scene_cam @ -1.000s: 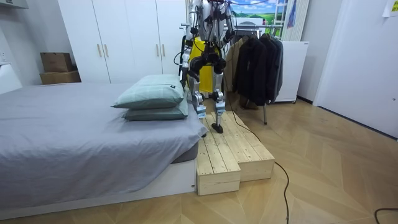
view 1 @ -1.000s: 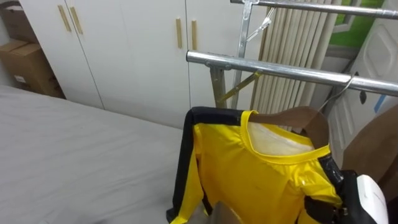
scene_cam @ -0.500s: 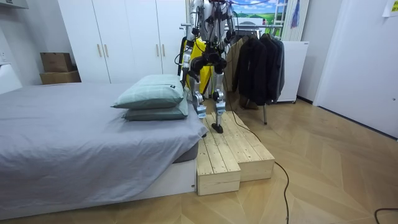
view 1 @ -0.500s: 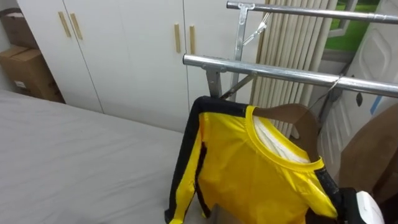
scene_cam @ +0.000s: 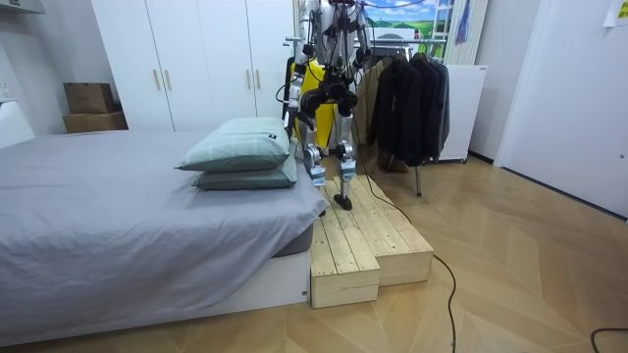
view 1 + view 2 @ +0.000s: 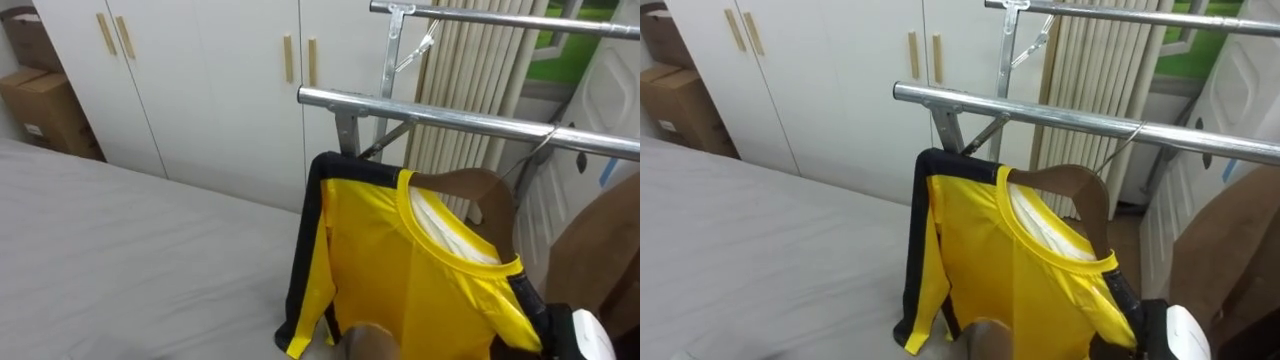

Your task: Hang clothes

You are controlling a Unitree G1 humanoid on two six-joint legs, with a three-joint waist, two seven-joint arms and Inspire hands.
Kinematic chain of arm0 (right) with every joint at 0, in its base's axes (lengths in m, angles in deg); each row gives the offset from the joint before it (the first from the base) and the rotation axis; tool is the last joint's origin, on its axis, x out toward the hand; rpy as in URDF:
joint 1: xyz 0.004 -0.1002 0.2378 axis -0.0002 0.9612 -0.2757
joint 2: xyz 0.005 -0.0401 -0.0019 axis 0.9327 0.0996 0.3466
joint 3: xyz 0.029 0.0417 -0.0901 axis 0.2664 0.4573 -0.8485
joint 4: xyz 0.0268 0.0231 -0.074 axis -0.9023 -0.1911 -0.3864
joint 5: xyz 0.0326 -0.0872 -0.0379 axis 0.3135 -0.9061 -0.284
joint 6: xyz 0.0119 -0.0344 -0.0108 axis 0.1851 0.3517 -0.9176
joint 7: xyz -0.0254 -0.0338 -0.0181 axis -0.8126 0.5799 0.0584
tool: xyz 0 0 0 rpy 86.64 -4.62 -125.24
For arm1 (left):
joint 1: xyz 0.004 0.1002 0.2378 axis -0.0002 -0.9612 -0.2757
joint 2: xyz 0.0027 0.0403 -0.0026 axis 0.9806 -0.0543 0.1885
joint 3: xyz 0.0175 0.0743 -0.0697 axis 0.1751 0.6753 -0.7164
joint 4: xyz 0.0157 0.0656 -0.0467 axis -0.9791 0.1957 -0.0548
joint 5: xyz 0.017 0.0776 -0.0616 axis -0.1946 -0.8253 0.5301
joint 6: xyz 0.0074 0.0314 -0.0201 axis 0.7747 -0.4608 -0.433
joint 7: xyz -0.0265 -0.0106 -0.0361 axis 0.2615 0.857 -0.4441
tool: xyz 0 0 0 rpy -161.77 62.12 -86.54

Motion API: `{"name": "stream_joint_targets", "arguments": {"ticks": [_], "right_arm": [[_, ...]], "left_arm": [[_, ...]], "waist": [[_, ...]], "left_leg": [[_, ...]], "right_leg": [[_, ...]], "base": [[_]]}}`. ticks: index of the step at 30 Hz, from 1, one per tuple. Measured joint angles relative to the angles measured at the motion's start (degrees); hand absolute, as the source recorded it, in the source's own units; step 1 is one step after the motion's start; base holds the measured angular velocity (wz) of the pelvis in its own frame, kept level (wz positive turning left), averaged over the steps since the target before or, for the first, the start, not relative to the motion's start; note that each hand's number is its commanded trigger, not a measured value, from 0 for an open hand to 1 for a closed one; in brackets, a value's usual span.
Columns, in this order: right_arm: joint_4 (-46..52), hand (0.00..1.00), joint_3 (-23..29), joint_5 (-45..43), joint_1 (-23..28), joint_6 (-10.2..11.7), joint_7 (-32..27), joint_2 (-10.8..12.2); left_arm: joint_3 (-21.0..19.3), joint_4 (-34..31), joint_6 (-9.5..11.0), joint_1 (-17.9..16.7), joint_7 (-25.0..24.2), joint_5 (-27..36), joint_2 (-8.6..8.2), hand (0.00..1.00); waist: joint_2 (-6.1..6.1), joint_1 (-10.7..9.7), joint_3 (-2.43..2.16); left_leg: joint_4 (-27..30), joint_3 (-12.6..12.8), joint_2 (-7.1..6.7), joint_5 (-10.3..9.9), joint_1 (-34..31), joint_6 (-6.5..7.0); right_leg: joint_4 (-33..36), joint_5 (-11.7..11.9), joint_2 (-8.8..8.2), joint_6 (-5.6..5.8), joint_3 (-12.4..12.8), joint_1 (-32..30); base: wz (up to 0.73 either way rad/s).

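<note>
The hanger point(image 6: 490, 190) with the yellow shirt point(image 6: 400, 290) is seemingly hooking the rail point(image 6: 440, 113) at one o'clock; the right hand point(image 6: 588, 335), its state I cannot tell; releasing is remaining.

A home bedroom is showing itself: a grey bed point(image 5: 108, 226) carrying pillows point(image 5: 240, 147), white wardrobe doors point(image 5: 196, 59) lining the wall, coats point(image 5: 407, 98) hanging beside a metal rail point(image 6: 450, 118)
</note>
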Motion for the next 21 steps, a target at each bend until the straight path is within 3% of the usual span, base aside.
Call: {"name": "stream_joint_targets", "arguments": {"ticks": [1, 2, 3, 4, 5, 15, 21], "right_arm": [[-0.2, 1.00, 0.0, 0.0, -0.1, 0.0, 0.0, 0.0], [-0.3, 0.71, 0.0, 0.0, -0.1, 0.1, 0.0, 0.0], [-0.4, 0.60, 0.0, 0.0, -0.2, 0.1, 0.0, 0.0], [-0.7, 0.05, 0.0, 0.0, -0.5, 0.1, 0.0, 0.0], [-0.9, 0.00, 0.0, 0.0, -0.6, 0.1, 0.1, 0.0], [-0.9, 0.00, 0.1, 0.0, -0.6, 0.0, 0.1, 0.1], [-0.5, 0.00, 0.7, 0.4, -0.6, -0.2, 0.0, 1.4]], "left_arm": [[0.0, 0.0, 0.1, 0.0, 0.0, 0.7, 0.00, 0.00], [0.0, 0.0, 0.1, -0.1, 0.1, 0.8, 0.00, 0.00], [0.0, 0.0, 0.1, -0.1, 0.1, 0.8, 0.00, 0.00], [0.0, 0.0, 0.1, 0.0, 0.2, 0.8, 0.00, 0.00], [0.0, 0.0, 0.1, 0.0, 0.3, 0.8, 0.00, 0.00], [0.0, 0.0, 0.0, 0.0, 1.0, 0.9, -0.12, 0.00], [-1.2, 0.0, 0.1, 0.0, 1.2, 0.9, -0.34, 0.00]], "waist": [[-0.04, 0.0, 0.00], [-0.12, 0.0, 0.02], [-0.20, 0.0, 0.04], [-0.20, 0.0, 0.04], [-0.22, 0.0, 0.03], [-0.29, 0.0, -0.03], [-0.33, 0.0, -0.08]], "left_leg": [[0.0, 0.0, 0.00, 0.0, 0.0, 0.00], [0.0, 0.0, 0.00, 0.0, 0.0, 0.00], [0.0, 0.0, -0.01, 0.0, 0.0, 0.00], [0.0, 0.0, -0.01, 0.0, 0.0, 0.00], [0.0, 0.0, -0.01, 0.0, 0.0, 0.00], [0.0, 0.0, 0.00, 0.0, 0.0, 0.00], [0.0, 0.0, -0.01, 0.0, 0.0, 0.00]], "right_leg": [[0.0, 0.0, -0.01, 0.00, 0.0, 0.0], [0.0, 0.0, -0.02, 0.00, 0.0, 0.0], [0.0, 0.0, -0.02, 0.00, 0.0, 0.0], [0.0, 0.0, -0.01, 0.00, 0.0, 0.0], [0.0, 0.0, -0.02, 0.00, 0.0, 0.0], [0.0, 0.0, -0.01, 0.00, -0.1, 0.0], [0.0, 0.0, -0.01, 0.00, 0.0, 0.0]], "base": [[0.00], [0.00], [0.00], [0.00], [0.00], [0.00], [0.00]]}}
